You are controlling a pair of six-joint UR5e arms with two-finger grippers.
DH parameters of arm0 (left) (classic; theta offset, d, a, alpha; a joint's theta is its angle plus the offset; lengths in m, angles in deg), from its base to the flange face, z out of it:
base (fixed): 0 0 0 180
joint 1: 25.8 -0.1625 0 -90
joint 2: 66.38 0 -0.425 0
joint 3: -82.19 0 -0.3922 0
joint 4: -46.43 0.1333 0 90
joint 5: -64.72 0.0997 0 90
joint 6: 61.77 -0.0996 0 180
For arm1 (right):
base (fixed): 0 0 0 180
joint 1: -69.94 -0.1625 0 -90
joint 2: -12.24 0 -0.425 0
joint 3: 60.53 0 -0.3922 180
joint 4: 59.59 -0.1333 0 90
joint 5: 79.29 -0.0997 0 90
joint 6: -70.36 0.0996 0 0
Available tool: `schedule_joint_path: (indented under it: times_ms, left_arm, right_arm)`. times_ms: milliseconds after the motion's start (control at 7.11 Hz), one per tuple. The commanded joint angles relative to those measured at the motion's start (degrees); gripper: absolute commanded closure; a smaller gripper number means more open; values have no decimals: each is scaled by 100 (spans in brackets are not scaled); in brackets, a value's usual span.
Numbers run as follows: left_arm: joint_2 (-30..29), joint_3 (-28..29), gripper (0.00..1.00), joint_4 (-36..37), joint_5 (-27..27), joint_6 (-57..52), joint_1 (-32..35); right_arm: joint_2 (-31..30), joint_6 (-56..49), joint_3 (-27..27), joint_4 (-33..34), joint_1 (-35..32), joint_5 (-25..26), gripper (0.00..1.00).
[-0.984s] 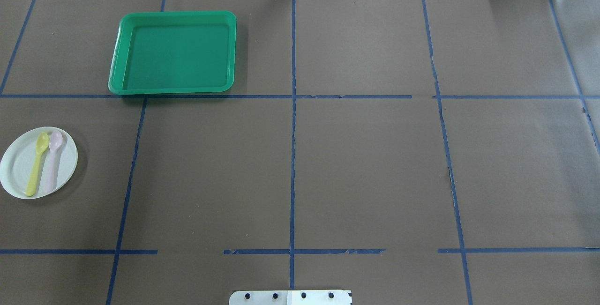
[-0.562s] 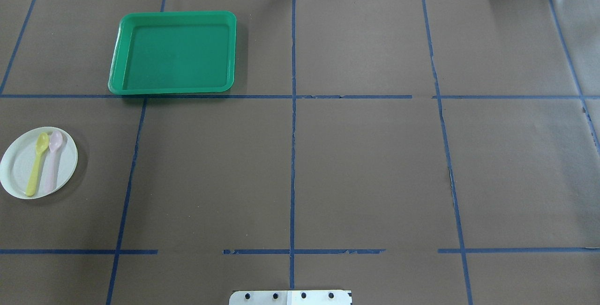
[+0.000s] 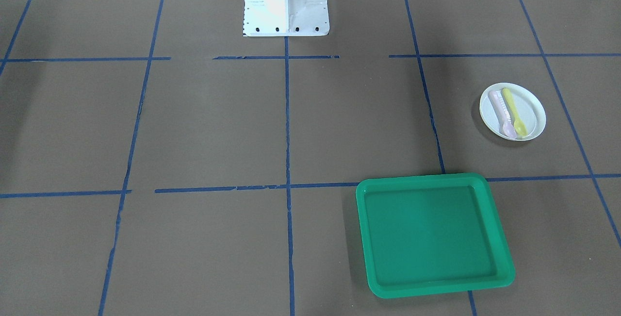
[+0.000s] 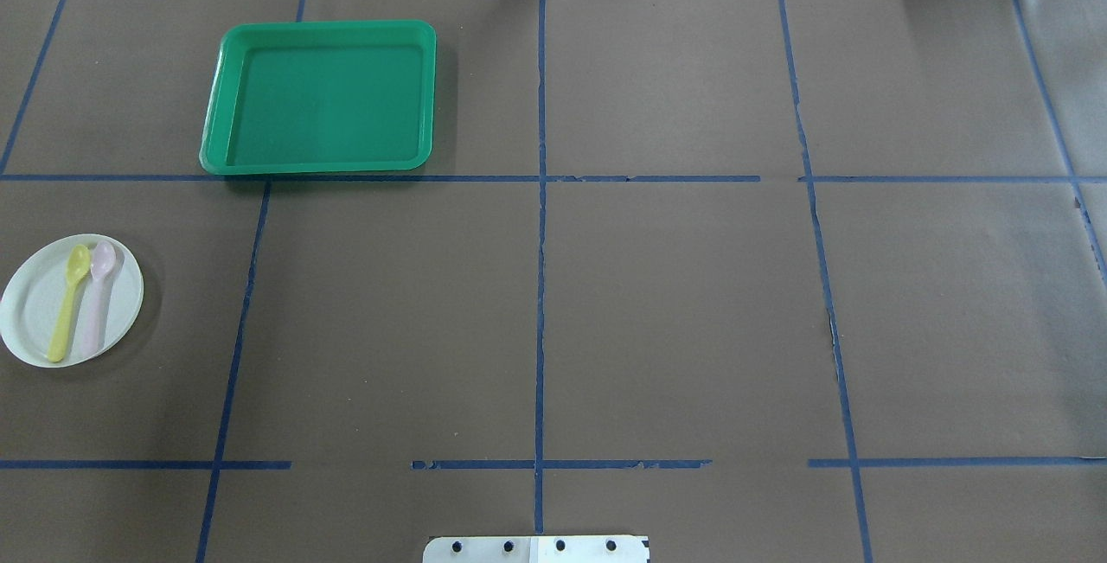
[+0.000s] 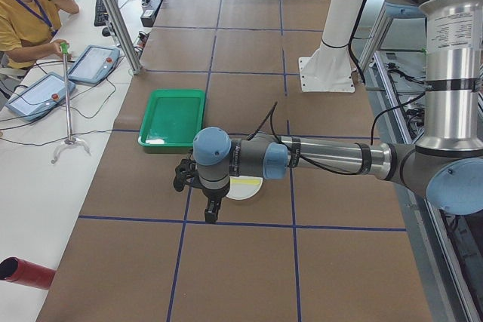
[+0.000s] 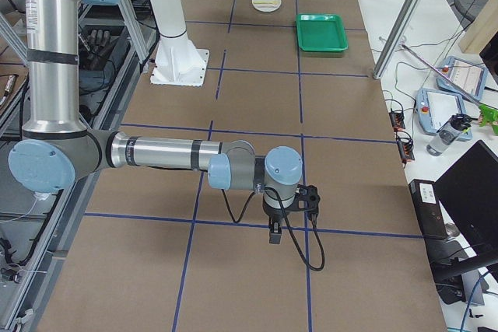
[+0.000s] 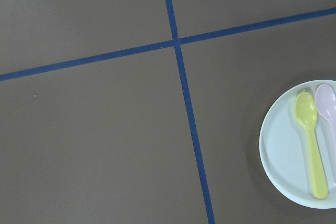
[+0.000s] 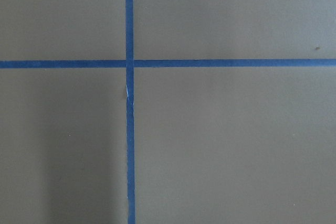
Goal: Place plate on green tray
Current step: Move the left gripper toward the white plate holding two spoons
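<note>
Overhead view: you have the plate [image 4: 30, 312] at the far left edge, halfway down, and the green tray [image 4: 324, 96] in the upper left, well apart from it and with nothing on it. A yellow spoon [image 4: 67, 303] and a pink spoon [image 4: 95, 303] lie side by side on the plate, right of its middle. No arm shows here.

Front-facing view: the plate [image 3: 531, 109] sits at the right, and the green tray [image 3: 432, 233] is at the lower right, again well apart.

Left side view: the left claw [image 5: 211, 209] hangs over the table just beside the plate [image 5: 245, 188], toward the lower left of it, and the arm hides part of the plate. From here you cannot tell how wide that claw stands.

Right side view: the right claw [image 6: 274, 231] hangs low over bare brown paper, far from both plate and tray. Its opening cannot be judged either.

Left wrist view: the plate [image 7: 283, 150] is cut off by the right edge, so the claw is not yet over it.

Right wrist view: only paper and blue tape [image 8: 129, 129].

I judge the plate to be light, stiff and smooth, with a thin, low rim. Pinch that rim on the bare side, away from the spoons. Keep it level, because the loose spoons will likely slide.
</note>
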Motion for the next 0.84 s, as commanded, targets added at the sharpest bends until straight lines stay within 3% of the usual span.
schedule_joint_path:
  times_ms: [0, 422, 703]
  left_arm:
    - [2, 464, 0, -1078, 1, 1362, -719]
    - [20, 1404, 0, -3434, 62, 3156, -1747]
    - [46, 1520, 0, -3931, 71, 3757, -2277]
  right_arm:
    - [0, 0, 0, 0, 0, 6, 0]
    - [0, 0, 0, 9, 0, -2, 0]
    - [0, 0, 0, 0, 0, 6, 0]
